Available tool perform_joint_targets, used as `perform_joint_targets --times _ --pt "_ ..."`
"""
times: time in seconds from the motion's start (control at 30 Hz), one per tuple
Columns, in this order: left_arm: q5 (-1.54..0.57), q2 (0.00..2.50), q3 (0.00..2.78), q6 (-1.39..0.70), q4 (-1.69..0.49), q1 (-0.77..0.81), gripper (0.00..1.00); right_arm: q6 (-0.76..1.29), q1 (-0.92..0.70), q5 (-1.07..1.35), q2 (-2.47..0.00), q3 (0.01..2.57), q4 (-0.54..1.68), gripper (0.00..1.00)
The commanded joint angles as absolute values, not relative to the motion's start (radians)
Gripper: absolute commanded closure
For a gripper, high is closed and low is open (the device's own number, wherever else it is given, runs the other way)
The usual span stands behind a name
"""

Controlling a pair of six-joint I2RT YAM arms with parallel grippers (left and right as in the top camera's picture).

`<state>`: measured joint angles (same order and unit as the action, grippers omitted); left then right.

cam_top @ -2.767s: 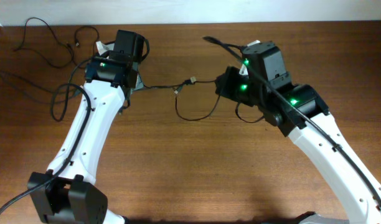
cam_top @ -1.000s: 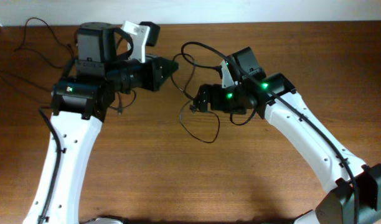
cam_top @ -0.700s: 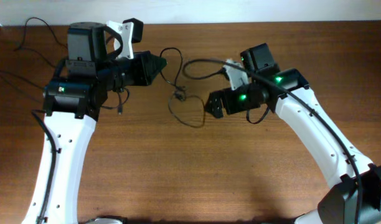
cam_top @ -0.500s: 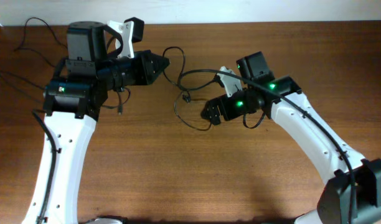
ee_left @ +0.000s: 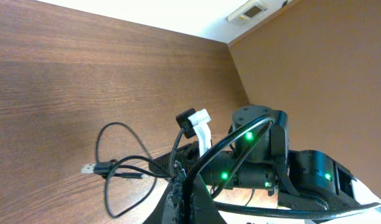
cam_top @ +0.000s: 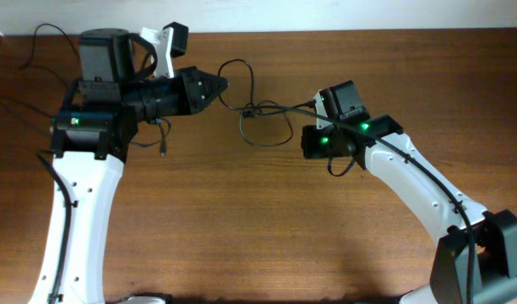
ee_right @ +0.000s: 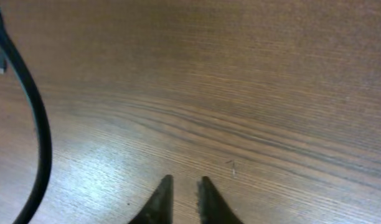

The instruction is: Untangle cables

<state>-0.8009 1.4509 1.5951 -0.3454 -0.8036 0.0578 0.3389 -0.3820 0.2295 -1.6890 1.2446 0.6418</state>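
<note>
The left gripper (cam_top: pixel 222 84) sits in the upper left of the overhead view, pointing right, its jaws pressed fully together on the cables (cam_top: pixel 249 110). From the tip one strand arcs up and over, then drops into a small knot just right of it, near the top centre of the table (cam_top: pixel 242 219). Below the knot a loop hangs above the wood, and another strand runs right towards the right arm's wrist.

In the left wrist view the closed gripper (ee_left: pixel 180 198) is at the bottom centre with the strand pinched at its tip. The cables fan out to the left, ending in a small plug (ee_left: pixel 88 168) in the lower left.

The right gripper (cam_top: pixel 304 142) is right of centre, just beside the loop but apart from it. Its own view shows the gripper (ee_right: pixel 185 182) at the bottom centre, over bare wood, with the fingers nearly together – only a slim gap, and nothing in it. A black cord (ee_right: pixel 41 137) curves down the left edge there – which cord it is, I cannot tell.

More thin strays (cam_top: pixel 47 32) lie in the far upper left corner.
</note>
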Motion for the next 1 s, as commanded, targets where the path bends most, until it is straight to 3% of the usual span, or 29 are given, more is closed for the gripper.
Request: perform_joint_targets --times 0.0,0.07,0.23,0.37,0.47,0.53,0.63,0.67,0.9,0.97 --pt "-0.785 1.429 1.609 -0.347 -0.825 0.053 1.00 0.278 -0.368 0.362 -1.695 1.245 0.607 0.48" --pt "-0.705 1.430 1.609 -0.343 -0.875 0.053 1.00 0.277 -0.319 0.476 -1.695 1.266 0.601 0.39" --pt "-0.673 1.430 1.609 -0.321 -0.906 0.062 1.00 0.168 -0.202 0.823 -1.695 1.290 0.601 0.32" --pt "-0.676 1.430 1.609 -0.325 -0.906 0.098 1.00 0.169 -0.300 0.686 -1.695 1.274 0.604 0.17" --pt "-0.694 1.430 1.609 -0.351 -0.902 0.098 1.00 0.188 -0.370 0.633 -1.695 1.266 0.594 0.12" --pt "-0.773 1.430 1.609 -0.352 -0.879 0.098 1.00 0.260 -0.401 0.518 -1.695 1.250 0.582 0.13" --pt "-0.825 1.430 1.609 -0.355 -0.866 0.097 1.00 0.271 -0.406 0.484 -1.709 1.247 0.579 0.31" --pt "-0.824 1.430 1.609 -0.366 -0.865 0.097 1.00 0.271 -0.406 0.485 -1.718 1.246 0.579 0.32" --pt "-0.823 1.430 1.609 -0.381 -0.845 0.097 1.00 0.270 -0.406 0.612 -1.776 1.246 0.530 0.31" --pt "-0.828 1.430 1.609 -0.383 -0.846 0.097 1.00 0.271 -0.406 0.628 -1.776 1.246 0.511 0.23"
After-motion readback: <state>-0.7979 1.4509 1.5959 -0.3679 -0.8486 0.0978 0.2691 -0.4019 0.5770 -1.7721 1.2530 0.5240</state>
